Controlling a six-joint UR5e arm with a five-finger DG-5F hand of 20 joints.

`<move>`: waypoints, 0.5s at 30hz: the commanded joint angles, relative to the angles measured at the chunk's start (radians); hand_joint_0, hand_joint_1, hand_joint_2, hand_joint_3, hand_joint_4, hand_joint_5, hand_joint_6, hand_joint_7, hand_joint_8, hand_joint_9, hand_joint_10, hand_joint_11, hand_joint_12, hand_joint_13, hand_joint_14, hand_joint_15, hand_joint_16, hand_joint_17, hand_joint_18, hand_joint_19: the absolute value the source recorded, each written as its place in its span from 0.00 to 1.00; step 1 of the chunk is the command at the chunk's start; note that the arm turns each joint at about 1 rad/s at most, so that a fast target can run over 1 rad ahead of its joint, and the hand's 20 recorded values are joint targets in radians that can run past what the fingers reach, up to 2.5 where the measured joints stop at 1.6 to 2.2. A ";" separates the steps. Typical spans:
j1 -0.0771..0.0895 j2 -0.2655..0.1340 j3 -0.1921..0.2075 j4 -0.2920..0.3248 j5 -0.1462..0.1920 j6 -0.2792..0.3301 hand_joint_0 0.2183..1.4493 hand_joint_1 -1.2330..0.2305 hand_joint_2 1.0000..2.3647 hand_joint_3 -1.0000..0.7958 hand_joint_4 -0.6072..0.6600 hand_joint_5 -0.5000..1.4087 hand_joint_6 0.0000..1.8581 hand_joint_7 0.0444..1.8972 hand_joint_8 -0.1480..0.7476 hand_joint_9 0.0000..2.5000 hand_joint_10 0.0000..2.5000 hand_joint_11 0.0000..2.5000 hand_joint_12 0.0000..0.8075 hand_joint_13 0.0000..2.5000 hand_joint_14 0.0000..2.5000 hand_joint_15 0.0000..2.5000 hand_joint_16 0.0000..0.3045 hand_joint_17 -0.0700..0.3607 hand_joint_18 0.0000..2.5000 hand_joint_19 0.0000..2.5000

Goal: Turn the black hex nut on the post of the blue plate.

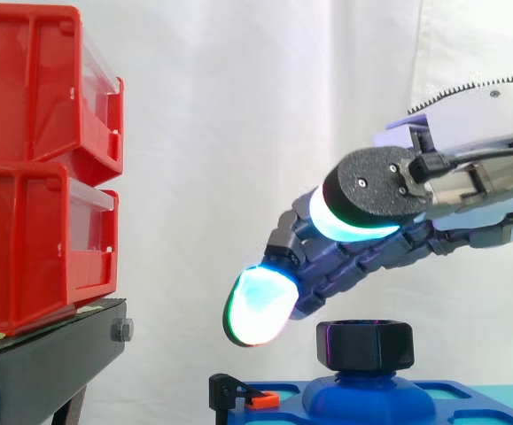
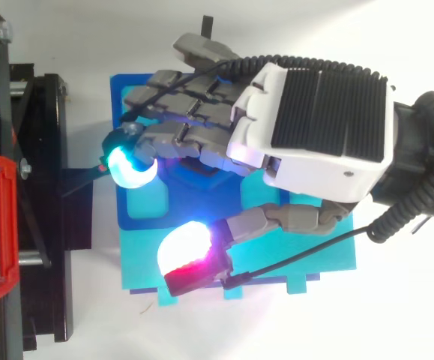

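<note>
White curtain | black hex nut [image 1: 365, 344], axis upright, on post of blue plate [image 1: 455, 409] | hand [image 2: 314, 120] above, fingers relaxed, empty

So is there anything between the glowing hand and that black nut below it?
No. In the side view the open hand hovers above the black hex nut, with only a bare gap between them.

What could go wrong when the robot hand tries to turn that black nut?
Two things, maybe. The hand hangs open above the black hex nut, not around it, so it might close badly and slip off. Also, its lowest fingertip sits near the orange-tipped clip at the edge of the blue plate and could bump it going down.
</note>
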 commanded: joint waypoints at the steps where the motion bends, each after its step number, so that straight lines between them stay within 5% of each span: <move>1: -0.004 0.002 0.000 -0.017 0.000 -0.001 0.20 0.62 0.00 0.28 0.60 0.15 0.27 0.37 0.43 0.12 0.00 0.00 0.44 0.07 0.00 0.00 0.19 0.46 0.00 0.00; 15: -0.018 0.000 0.023 -0.057 -0.028 -0.002 0.20 0.62 0.00 0.28 0.60 0.15 0.27 0.37 0.43 0.12 0.00 0.00 0.44 0.07 0.00 0.01 0.19 0.46 0.00 0.00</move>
